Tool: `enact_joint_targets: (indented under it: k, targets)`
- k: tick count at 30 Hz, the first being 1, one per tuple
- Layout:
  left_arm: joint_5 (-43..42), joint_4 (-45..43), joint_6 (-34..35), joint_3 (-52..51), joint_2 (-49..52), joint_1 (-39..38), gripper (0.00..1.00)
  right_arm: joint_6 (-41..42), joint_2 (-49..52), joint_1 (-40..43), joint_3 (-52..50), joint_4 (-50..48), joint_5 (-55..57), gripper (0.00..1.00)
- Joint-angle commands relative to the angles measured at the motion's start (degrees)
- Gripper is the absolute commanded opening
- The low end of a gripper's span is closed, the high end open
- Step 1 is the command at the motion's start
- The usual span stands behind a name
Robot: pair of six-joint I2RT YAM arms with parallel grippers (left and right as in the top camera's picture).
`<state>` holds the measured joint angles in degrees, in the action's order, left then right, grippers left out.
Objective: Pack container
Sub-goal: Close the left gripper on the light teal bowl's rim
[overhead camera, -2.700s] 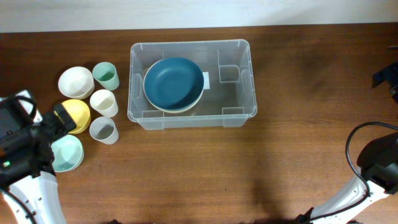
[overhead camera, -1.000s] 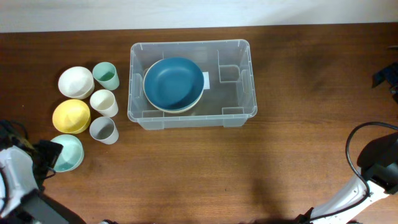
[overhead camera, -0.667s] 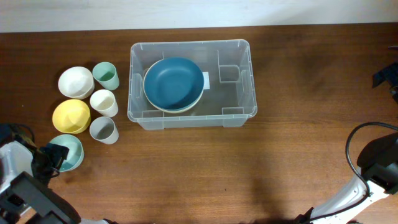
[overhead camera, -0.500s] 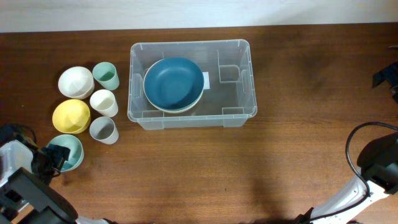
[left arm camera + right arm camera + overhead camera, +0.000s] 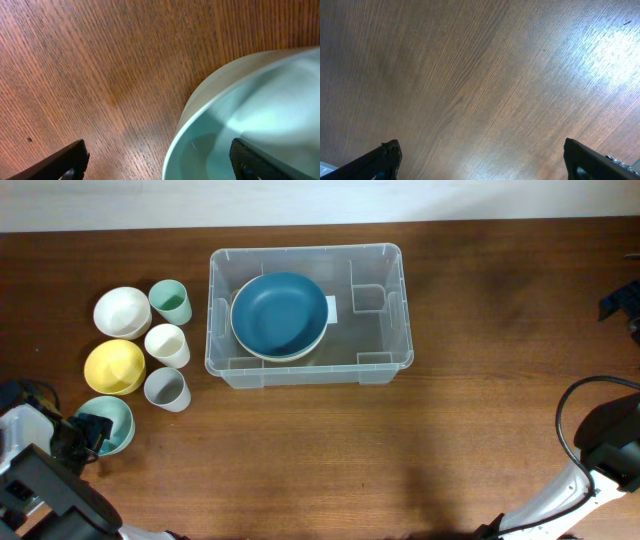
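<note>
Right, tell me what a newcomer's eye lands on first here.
The big clear container, central and toward the back, draws the eye, with a dark blue bowl lying in its left half. Left of it stand small pastel bowls and cups, and the left hand is open astride the rim of the mint bowl nearest the robot.

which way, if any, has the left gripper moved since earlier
Yes: the left gripper moved from over the yellow bowl down the overhead view to the rim of the mint bowl.
</note>
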<state>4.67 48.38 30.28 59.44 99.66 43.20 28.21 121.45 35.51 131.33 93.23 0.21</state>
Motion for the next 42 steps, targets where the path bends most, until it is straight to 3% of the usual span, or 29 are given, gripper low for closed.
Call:
enact_joint_targets:
  k: [1,13,15,33,39,42]
  targets:
    - [-0.4,-0.7,0.5,-0.5,0.4,0.2,0.92,-0.3,-1.1,0.1,-0.3,0.0,0.9,0.99]
    - [-1.0,-1.0,0.5,-0.5,0.4,0.2,0.89,-0.3,-1.1,0.1,-0.3,0.0,0.9,0.99]
    - [-1.6,-1.0,0.5,-0.5,0.4,0.2,0.81,-0.3,-1.1,0.1,-0.3,0.0,0.9,0.99]
    - [-3.2,-0.7,0.5,-0.8,0.7,0.2,0.79,-0.4,-1.1,0.1,-0.3,0.0,0.9,0.99]
    - [-3.2,-1.0,0.5,-1.3,0.7,0.2,0.46,-0.3,-1.1,0.1,-0.3,0.0,0.9,0.99]
    - [-3.2,-1.0,0.5,-1.3,0.7,0.2,0.22,-0.3,-1.1,0.1,-0.3,0.0,0.9,0.99]
